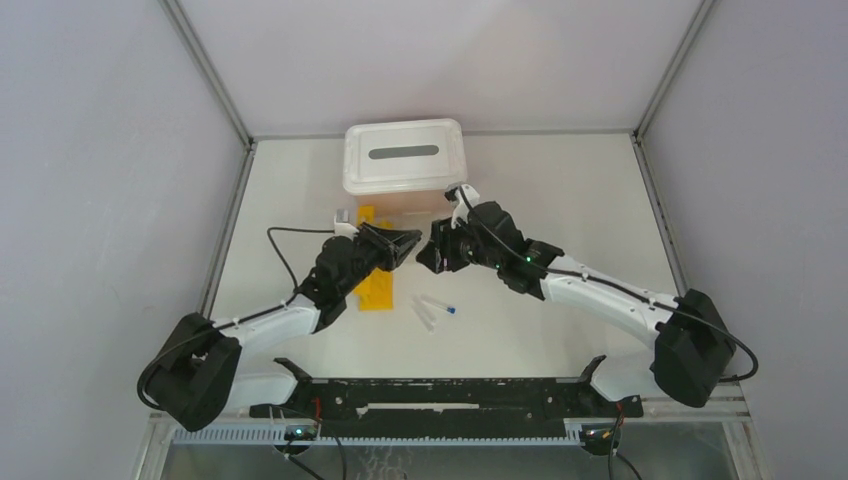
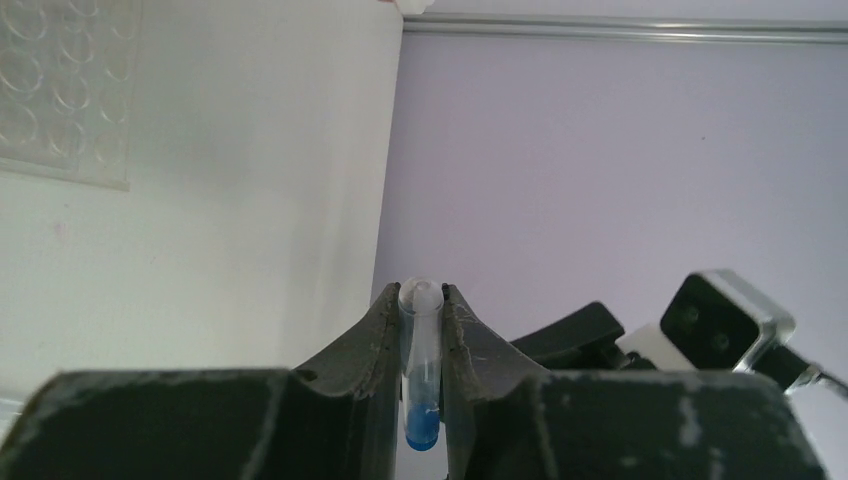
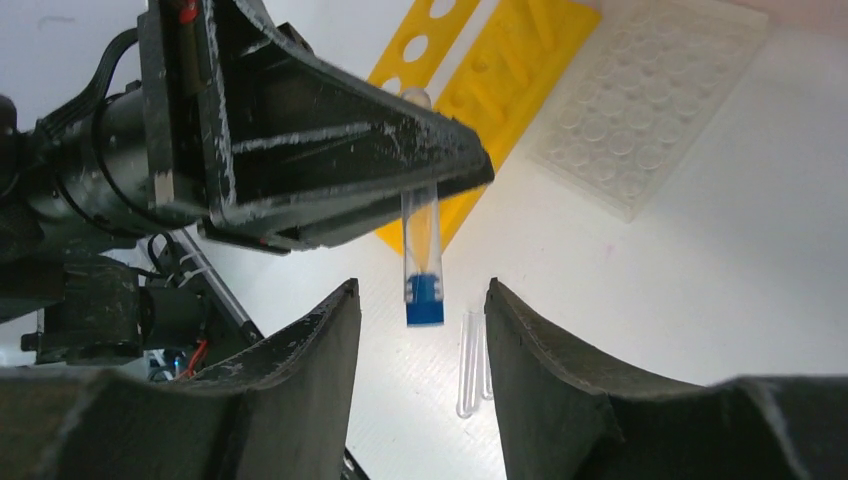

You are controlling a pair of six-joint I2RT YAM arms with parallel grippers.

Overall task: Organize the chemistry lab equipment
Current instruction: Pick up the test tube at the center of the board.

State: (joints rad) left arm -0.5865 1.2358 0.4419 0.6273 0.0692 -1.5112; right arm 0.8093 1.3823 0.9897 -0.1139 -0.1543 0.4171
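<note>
At the far left of the top view the left arm reaches in from its base, its wrist lying over the middle part of the long yellow rack (image 1: 372, 291), which lies flat on the white table (image 1: 560, 200); just past the rack's far end a pale corner shows that is too small to name from above; from the right wrist the clear gridded rack (image 3: 650, 110) lies flat just beside the yellow one, on its far side; the left gripper (image 1: 412, 243) is raised over the table beyond the yellow rack, and it is clamped on a small clear blue-capped tube (image 2: 420, 345), pinched across the body between the two fingertips, the rounded end at the tips and the blue cap (image 3: 424, 300) sticking out free below them; the right gripper (image 3: 421, 288) faces the left one tip to tip in the middle of the table, its jaws spread apart and standing one on each side of the cap with a gap on both sides, touching nothing; on the table below and nearer the bases, three more loose tubes (image 1: 432, 313) lie close together, one showing a blue end; behind both grippers stands the pink bin with its white slotted lid (image 1: 405, 155), at the far edge; the right arm runs back to its base at the right.
</note>
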